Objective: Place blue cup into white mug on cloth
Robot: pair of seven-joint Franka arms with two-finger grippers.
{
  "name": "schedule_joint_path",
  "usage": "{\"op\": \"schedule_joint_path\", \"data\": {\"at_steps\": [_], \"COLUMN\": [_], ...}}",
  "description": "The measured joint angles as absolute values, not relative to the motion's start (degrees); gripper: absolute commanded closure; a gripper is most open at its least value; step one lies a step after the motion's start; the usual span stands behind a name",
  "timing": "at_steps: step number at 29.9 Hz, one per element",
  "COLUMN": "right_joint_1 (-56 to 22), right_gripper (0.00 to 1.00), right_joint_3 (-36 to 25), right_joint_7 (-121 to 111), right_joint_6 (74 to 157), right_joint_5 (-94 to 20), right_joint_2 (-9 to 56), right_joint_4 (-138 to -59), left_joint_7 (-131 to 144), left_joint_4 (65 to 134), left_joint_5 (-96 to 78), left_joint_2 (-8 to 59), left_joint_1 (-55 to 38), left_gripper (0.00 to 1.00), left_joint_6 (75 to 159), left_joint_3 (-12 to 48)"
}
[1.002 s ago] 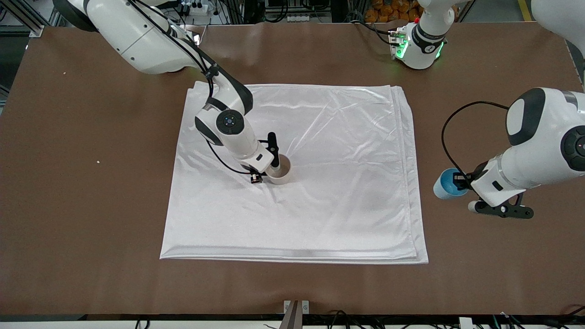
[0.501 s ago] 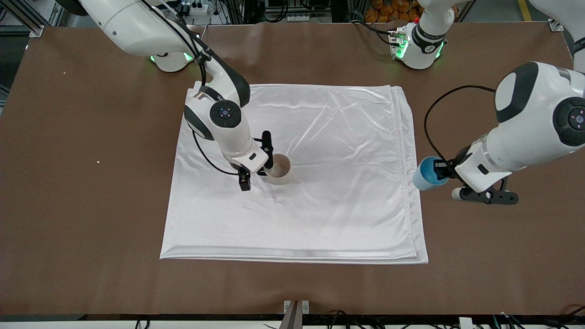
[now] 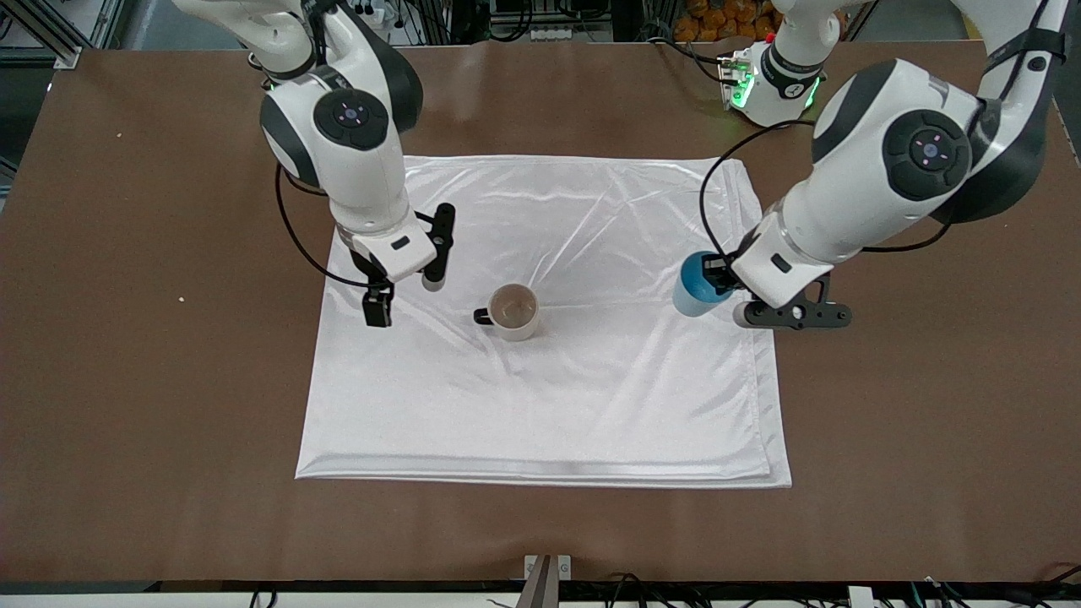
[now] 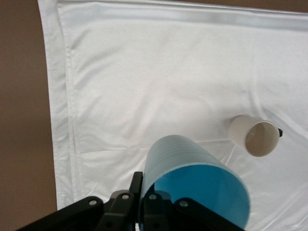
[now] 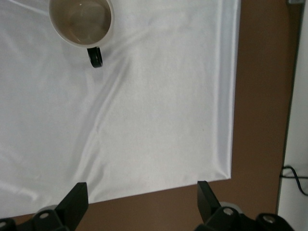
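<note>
Standing upright near the middle of the large white satin cloth (image 3: 591,380), the small cream mug with a black handle (image 3: 511,312) is untouched, its handle toward the right arm's end. Over the cloth's edge at the left arm's end, the left gripper (image 3: 718,283) clamps the light blue handleless cup (image 3: 694,285), tilted. Over the cloth's other edge, the right gripper (image 3: 407,291) hangs spread wide, holding nothing.

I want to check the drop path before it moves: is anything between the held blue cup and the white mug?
Nothing visible: only bare cloth lies between the blue cup, held by the left gripper, and the empty white mug. The open right gripper hangs beside the mug, clear of it.
</note>
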State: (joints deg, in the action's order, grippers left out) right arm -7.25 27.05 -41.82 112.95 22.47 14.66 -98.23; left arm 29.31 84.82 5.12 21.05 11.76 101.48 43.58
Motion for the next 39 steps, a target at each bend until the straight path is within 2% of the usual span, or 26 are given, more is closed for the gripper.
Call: {"op": "schedule_joint_path", "data": {"at_steps": [7,14,26,33,39], "right_joint_1": [-5.66,-2.67,6.53,12.48,15.79], "right_gripper": [0.0,0.0,0.0,0.0,0.0], "right_joint_3": [26.94,26.77,26.32,26.31,26.31], "right_joint_7": [-38.31,-34.48,-33.74,-33.61,-33.66], "right_joint_6": [104.81,98.05,89.2,86.72,86.43], "right_joint_5": [22.45,22.4,17.12,12.7,11.48], "right_joint_2": [11.05,10.56,10.55,10.5,10.82], "right_joint_4": [-94.42,-87.47,-79.92,-74.62,-73.66], "left_joint_7": [33.21,34.21,44.84,45.03,45.43], "left_joint_4": [84.67,84.69,84.81,84.76,84.7], "left_joint_5": [5.17,7.79,16.35,16.39,16.39], "left_joint_2": [21.05,21.77,28.21,29.89,30.73], "left_joint_1": [6.26,1.57,-9.58,-14.28,-19.66], "left_gripper": [1.0,1.0,1.0,1.0,1.0], "left_joint_6": [103.7,106.49,112.66,114.88,116.71], "left_joint_3": [43.93,43.85,43.01,38.25,33.6]}}
